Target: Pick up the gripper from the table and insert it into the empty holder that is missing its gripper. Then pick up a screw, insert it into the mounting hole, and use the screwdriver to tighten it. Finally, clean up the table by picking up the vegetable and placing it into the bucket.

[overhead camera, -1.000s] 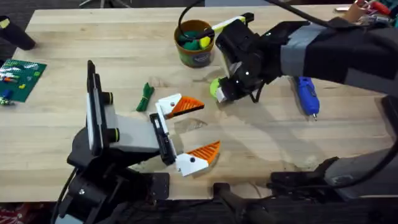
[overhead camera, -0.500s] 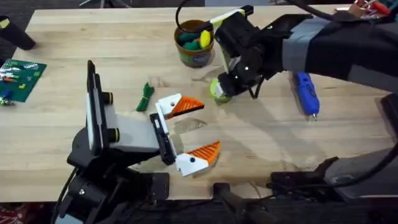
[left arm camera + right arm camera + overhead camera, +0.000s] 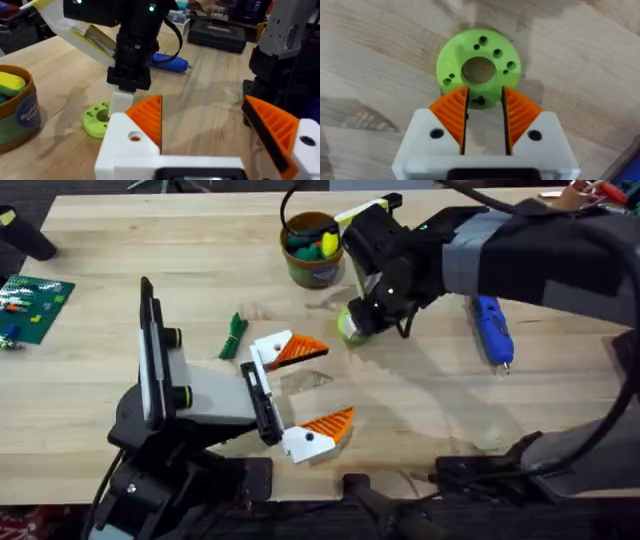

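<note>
My right gripper [image 3: 356, 318] hangs over a lime-green disc [image 3: 348, 327] with a centre hole and several small holes [image 3: 479, 70]. Its orange pads [image 3: 452, 117] stand a narrow gap apart at the disc's near rim, with bare wood between them. My left gripper [image 3: 335, 383] is open and empty near the front, fingers wide apart. The dark green vegetable [image 3: 233, 337] lies left of it. The bucket [image 3: 313, 252] stands at the back with toy pieces inside. The blue screwdriver [image 3: 492, 330] lies to the right. The screw and the loose gripper are out of view.
A pale yellow and white flat part [image 3: 75, 30] sticks out behind the right arm beside the bucket. A green board [image 3: 32, 305] lies at the table's left edge. Bare wood stretches in front of the disc and along the back left.
My right arm has shifted slightly toward the back and left over the lime-green disc. The disc, the left arm and the other things have stayed put.
</note>
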Tool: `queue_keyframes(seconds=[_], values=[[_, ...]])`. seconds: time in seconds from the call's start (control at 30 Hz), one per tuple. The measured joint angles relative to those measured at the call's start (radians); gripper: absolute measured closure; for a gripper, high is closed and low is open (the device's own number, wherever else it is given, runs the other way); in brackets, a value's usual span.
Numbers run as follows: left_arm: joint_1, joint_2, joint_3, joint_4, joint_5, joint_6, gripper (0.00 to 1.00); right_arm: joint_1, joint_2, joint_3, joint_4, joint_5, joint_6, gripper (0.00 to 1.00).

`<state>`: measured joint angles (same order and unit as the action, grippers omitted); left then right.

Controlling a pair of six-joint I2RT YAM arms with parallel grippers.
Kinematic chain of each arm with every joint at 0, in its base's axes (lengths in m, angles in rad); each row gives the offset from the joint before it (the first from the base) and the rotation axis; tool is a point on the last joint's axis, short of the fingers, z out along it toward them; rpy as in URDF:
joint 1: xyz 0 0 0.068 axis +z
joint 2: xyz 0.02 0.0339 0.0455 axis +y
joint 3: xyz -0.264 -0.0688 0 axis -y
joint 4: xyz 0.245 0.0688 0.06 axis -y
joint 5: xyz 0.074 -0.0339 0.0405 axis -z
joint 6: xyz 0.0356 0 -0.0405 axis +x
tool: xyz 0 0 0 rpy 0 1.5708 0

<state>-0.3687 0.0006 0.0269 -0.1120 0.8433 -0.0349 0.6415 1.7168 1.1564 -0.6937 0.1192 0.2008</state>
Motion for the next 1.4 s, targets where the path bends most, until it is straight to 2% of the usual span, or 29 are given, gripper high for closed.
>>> queue_keyframes(seconds=[0.33, 0.4, 0.5, 0.6, 0.8, 0.93, 1.2, 1.4], values=[[0.000, 0.000, 0.000, 0.000, 0.000, 0.000, 0.014, 0.000, 0.000, 0.005, -0.020, 0.001, -0.003, 0.653], [0.000, 0.000, 0.000, 0.000, 0.000, 0.000, 0.014, 0.000, 0.000, 0.006, -0.029, 0.001, -0.009, 0.697], [0.000, 0.000, 0.000, 0.000, 0.000, 0.000, 0.015, 0.000, 0.000, 0.007, -0.033, 0.006, -0.011, 0.825], [0.000, 0.000, 0.000, 0.000, 0.000, 0.000, 0.015, 0.000, 0.000, 0.008, -0.033, 0.006, -0.014, 0.895], [0.000, 0.000, 0.000, 0.000, 0.000, 0.000, 0.015, 0.002, 0.000, 0.008, -0.033, 0.005, -0.014, 0.898], [0.000, 0.000, 0.000, 0.000, 0.000, 0.000, 0.014, 0.004, 0.000, 0.009, -0.030, 0.000, -0.015, 0.988], [0.000, 0.000, 0.000, 0.000, 0.000, 0.000, 0.014, 0.004, -0.002, 0.010, -0.033, 0.000, -0.014, 0.993], [0.000, 0.000, 0.000, 0.000, 0.000, 0.000, 0.014, 0.004, -0.041, 0.063, -0.116, 0.000, -0.015, 0.994]])
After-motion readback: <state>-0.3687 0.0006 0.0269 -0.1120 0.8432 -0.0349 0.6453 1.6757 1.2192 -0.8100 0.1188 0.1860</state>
